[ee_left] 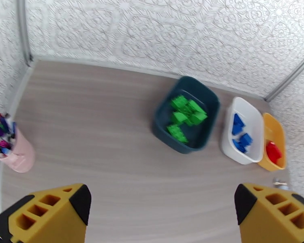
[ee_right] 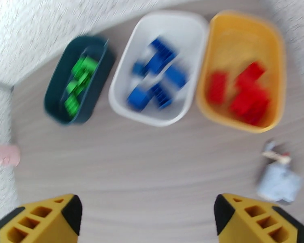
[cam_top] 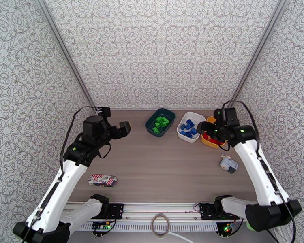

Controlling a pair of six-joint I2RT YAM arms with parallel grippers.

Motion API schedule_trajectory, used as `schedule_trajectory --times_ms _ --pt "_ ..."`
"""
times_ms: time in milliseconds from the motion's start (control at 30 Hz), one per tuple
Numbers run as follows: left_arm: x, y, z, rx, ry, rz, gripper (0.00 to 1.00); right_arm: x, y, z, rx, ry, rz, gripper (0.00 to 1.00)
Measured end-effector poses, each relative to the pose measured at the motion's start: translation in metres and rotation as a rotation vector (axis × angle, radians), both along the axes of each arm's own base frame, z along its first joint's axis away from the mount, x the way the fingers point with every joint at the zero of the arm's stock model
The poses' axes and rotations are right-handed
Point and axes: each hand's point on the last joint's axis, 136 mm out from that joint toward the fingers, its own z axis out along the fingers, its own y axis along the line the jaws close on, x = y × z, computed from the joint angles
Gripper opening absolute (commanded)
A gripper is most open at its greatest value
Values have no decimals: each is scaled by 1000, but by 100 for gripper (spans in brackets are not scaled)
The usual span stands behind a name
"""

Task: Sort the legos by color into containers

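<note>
Green legos [ee_left: 186,116] lie in the dark teal container [cam_top: 151,129], blue legos [ee_right: 156,75] in the white container [cam_top: 194,115], and red legos [ee_right: 243,94] in the yellow container [ee_right: 241,29]. The three containers stand side by side at the back right of the table. My left gripper [cam_top: 123,128] hovers open and holds nothing, to the left of the teal container [ee_left: 162,132]. Over the near edge of the white and yellow containers my right gripper [cam_top: 201,127] stands open, nothing between its fingers, and it hides part of the yellow container [cam_top: 210,143] from above.
A white printed pouch [cam_top: 102,180] lies near the front left. A small grey-blue object [cam_top: 229,163] sits right of centre, in front of the yellow container. A pink cup of pens [ee_left: 14,152] stands at the far left. Patterned walls close in three sides.
</note>
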Motion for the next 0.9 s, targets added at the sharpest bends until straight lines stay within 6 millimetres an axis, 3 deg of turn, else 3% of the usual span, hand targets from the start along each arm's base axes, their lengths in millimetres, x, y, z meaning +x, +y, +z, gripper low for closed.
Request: schedule_trajectory --times_ms 133,233,467,700,900 --pt "-14 15 -16 43 -132 34 99 -2 -27 18 -115 -90 -92 98" --pt "-21 27 -35 67 -230 77 99 0 -41 12 -173 -166 -141 99" --pt "-7 62 -68 167 -220 276 99 -8 -56 -64 -272 -291 -154 99" --pt "1 92 -161 379 -60 372 99 22 -58 -91 -337 -346 -149 99" --pt "5 119 -206 429 -6 454 99 32 -58 -141 -383 -337 -117 99"
